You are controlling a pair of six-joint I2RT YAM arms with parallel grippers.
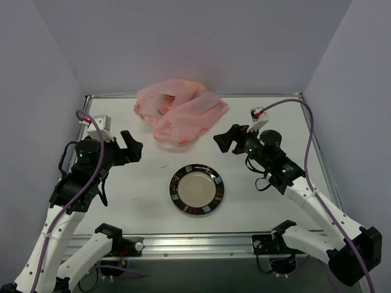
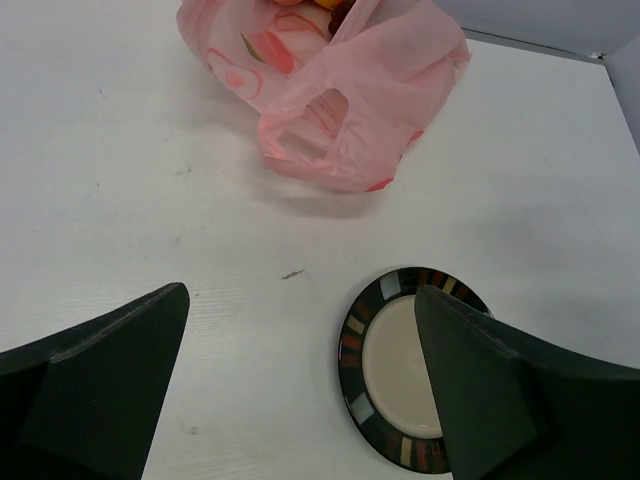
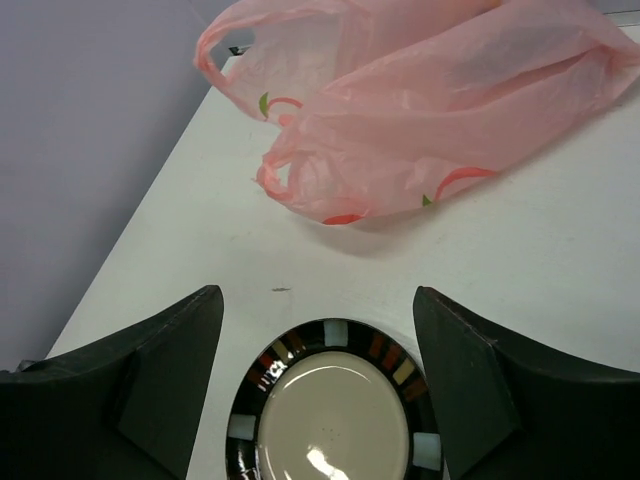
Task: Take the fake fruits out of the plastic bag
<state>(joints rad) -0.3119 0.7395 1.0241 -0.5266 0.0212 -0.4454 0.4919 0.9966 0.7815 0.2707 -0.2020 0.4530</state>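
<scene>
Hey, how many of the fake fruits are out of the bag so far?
0. None lies on the table or in the dish; the fake fruits barely show inside the plastic bag, mostly hidden.

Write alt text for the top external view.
A pink plastic bag lies at the far side of the table, with a dark-rimmed dish nearer the middle. The left gripper and right gripper hover open and empty on either side.

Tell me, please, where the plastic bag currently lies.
In the top view, the plastic bag lies at the far edge of the table, beyond the dish.
</scene>
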